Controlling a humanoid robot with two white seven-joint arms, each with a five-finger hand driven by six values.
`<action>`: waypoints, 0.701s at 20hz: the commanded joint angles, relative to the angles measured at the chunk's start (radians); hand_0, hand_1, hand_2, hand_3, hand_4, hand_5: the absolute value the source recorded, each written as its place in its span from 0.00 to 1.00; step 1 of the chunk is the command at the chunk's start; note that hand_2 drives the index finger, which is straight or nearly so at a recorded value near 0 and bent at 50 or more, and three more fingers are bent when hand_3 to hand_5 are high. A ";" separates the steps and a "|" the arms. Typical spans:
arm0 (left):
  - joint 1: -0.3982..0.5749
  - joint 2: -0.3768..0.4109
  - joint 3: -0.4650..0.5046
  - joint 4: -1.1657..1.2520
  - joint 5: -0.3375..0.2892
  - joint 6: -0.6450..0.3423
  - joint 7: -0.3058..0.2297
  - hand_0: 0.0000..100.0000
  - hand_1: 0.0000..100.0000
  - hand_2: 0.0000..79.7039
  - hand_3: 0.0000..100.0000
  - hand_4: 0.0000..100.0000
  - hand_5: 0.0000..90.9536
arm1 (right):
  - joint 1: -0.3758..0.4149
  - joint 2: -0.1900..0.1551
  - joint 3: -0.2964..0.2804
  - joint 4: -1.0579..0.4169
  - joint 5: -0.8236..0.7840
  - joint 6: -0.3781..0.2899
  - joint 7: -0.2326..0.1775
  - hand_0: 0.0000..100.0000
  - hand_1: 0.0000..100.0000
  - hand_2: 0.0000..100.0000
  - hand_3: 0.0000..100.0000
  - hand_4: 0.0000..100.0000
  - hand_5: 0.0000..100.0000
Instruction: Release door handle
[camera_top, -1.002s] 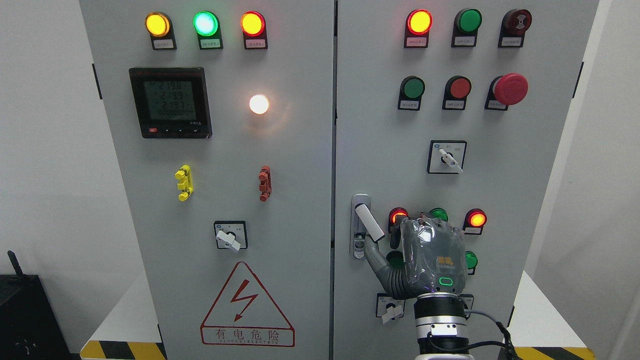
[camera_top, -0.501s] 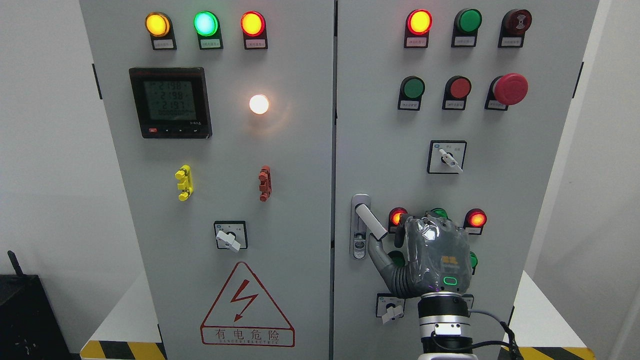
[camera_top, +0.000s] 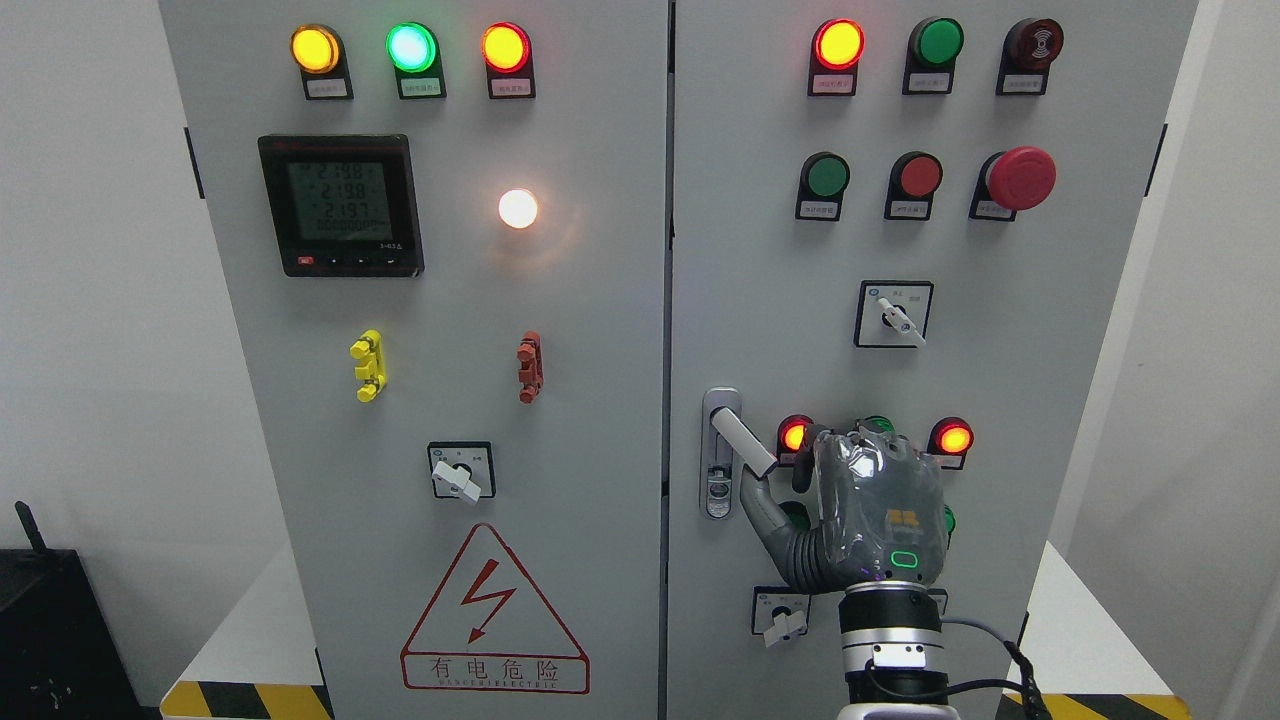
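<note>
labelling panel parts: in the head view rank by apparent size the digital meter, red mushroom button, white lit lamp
1. digital meter, clearly largest
2. red mushroom button
3. white lit lamp, smallest, though its glow blurs the edge

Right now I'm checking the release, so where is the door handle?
In the head view, the door handle sits at the right door's left edge, angled down-right toward a lit red lamp, with the right hand just beside its lower end.
</note>
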 joint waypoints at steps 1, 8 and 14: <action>0.000 0.000 0.000 0.000 0.000 0.001 -0.001 0.00 0.00 0.06 0.11 0.00 0.00 | 0.000 0.001 -0.004 0.000 0.000 -0.001 0.001 0.44 0.42 0.76 0.95 0.72 0.65; 0.000 0.000 0.000 0.000 0.000 0.001 -0.001 0.00 0.00 0.06 0.11 0.00 0.00 | -0.005 0.001 -0.004 -0.014 -0.002 -0.002 0.004 0.45 0.42 0.76 0.95 0.72 0.65; 0.000 0.000 0.000 0.000 0.000 0.001 -0.001 0.00 0.00 0.06 0.11 0.00 0.00 | -0.006 -0.001 -0.013 -0.014 -0.002 -0.004 0.006 0.45 0.42 0.76 0.95 0.72 0.65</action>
